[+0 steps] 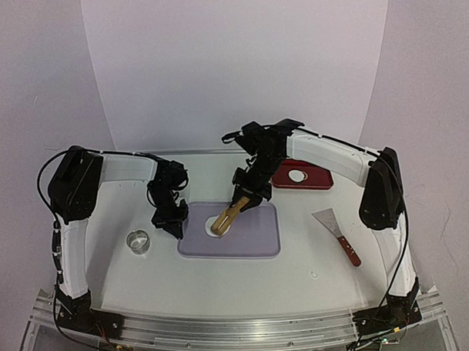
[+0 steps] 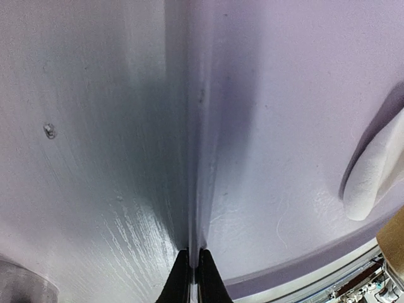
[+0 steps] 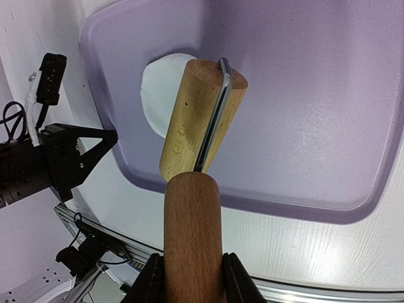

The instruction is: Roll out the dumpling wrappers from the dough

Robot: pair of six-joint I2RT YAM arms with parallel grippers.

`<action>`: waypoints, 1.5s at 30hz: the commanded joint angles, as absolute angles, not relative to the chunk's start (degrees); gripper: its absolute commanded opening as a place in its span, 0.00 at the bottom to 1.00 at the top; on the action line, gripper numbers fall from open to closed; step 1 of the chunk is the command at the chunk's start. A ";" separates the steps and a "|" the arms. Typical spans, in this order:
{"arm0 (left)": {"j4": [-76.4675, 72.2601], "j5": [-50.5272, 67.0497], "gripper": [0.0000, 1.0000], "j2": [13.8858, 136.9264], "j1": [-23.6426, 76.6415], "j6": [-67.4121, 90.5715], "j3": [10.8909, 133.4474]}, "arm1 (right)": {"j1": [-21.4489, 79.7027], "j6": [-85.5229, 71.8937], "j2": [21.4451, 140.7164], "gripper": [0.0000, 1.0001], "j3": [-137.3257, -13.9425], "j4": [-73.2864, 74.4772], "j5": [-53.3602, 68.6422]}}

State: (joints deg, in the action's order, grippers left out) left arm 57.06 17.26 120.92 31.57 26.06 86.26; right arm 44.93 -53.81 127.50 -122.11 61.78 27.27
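The dough (image 1: 214, 227) is a flat white patch at the left end of the purple tray (image 1: 256, 238). My right gripper (image 1: 247, 192) is shut on the handle of the wooden roller (image 1: 227, 216). In the right wrist view my gripper (image 3: 192, 265) holds the handle, and the roller head (image 3: 199, 123) lies across the dough (image 3: 158, 95). My left gripper (image 1: 171, 222) is shut on the tray's left rim; its jaws (image 2: 191, 268) pinch the rim, with the dough (image 2: 372, 180) to the right. A small white round wrapper (image 1: 297, 176) lies on the red tray (image 1: 315, 178).
A metal ring cutter (image 1: 138, 241) stands on the table left of the purple tray. A scraper with a red handle (image 1: 338, 233) lies to the right. The red tray sits at the back right, behind my right arm.
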 commanded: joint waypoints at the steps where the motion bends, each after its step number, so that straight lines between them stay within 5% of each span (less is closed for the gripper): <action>1: 55.54 16.78 0.00 122.91 32.26 26.98 87.74 | 46.43 -56.31 127.62 0.00 -127.36 60.77 27.47; 27: 54.45 17.40 0.00 121.60 32.26 26.68 84.81 | 47.14 -58.46 133.84 0.00 -120.97 61.54 20.66; 45: 51.92 17.84 0.00 120.98 32.24 27.54 81.33 | 41.80 -53.44 132.07 0.00 -103.20 61.89 17.67</action>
